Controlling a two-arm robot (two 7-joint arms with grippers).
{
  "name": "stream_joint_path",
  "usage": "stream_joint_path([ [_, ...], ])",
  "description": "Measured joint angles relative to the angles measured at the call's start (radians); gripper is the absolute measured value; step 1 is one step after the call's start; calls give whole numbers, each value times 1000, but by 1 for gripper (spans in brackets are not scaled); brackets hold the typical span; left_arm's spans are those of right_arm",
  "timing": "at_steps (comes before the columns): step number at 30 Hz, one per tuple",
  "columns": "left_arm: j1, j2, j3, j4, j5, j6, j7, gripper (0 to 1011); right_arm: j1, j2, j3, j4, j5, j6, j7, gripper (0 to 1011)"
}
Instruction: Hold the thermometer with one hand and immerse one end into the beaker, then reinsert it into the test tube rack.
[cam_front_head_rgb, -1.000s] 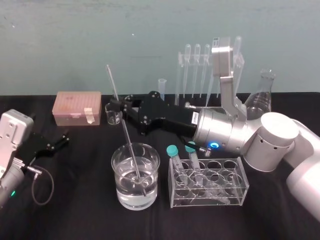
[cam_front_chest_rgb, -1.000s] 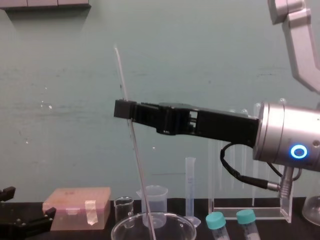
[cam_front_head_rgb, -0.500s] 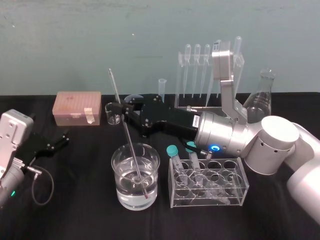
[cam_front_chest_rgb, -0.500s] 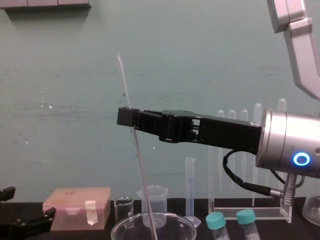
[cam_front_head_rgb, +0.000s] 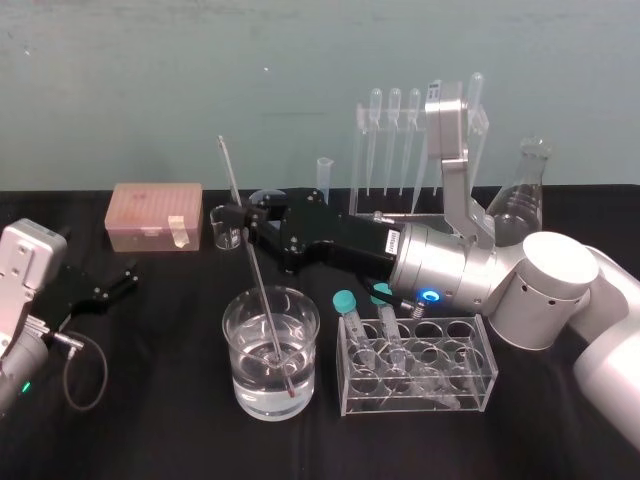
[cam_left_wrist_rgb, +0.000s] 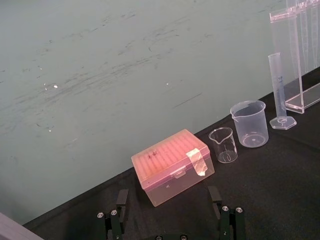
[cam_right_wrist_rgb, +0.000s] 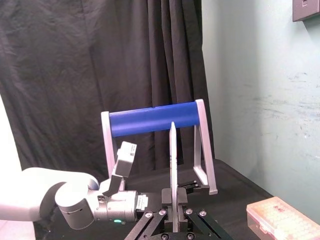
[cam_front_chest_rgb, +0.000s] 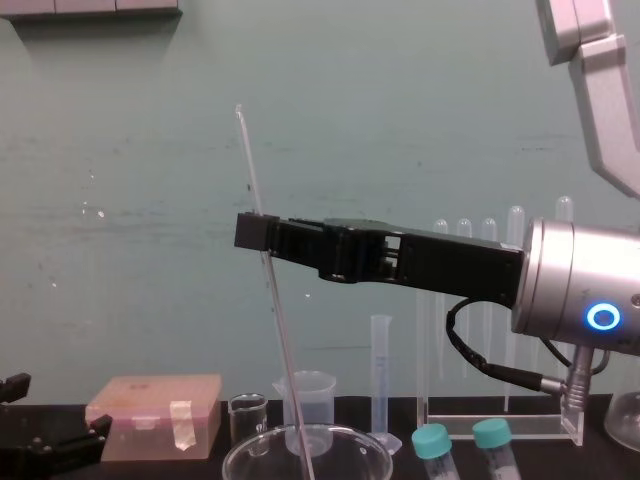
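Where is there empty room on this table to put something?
The black cloth between the pink box, left gripper and big beaker is bare, and the strip before the low tube holder. It's crowded behind, around the right gripper holding the thermometer and test tube rack.

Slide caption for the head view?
Right gripper holds thermometer tilted, red tip in the water-filled beaker; left gripper idle at left.

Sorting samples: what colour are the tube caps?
Teal; the caps show best in the chest view.

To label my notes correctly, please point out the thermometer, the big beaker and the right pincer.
thermometer (cam_front_head_rgb: 256, 265), head view, bare shaft below the grip.
big beaker (cam_front_head_rgb: 250, 395), head view, front wall.
right pincer (cam_front_chest_rgb: 262, 232), chest view, between its fingertips.
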Motion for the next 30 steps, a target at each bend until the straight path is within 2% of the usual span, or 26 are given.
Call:
stream_joint_path([
  [30, 0, 0, 0, 0, 0, 0, 0, 1008, 7, 2, -3, 4, 5, 5, 11, 55],
])
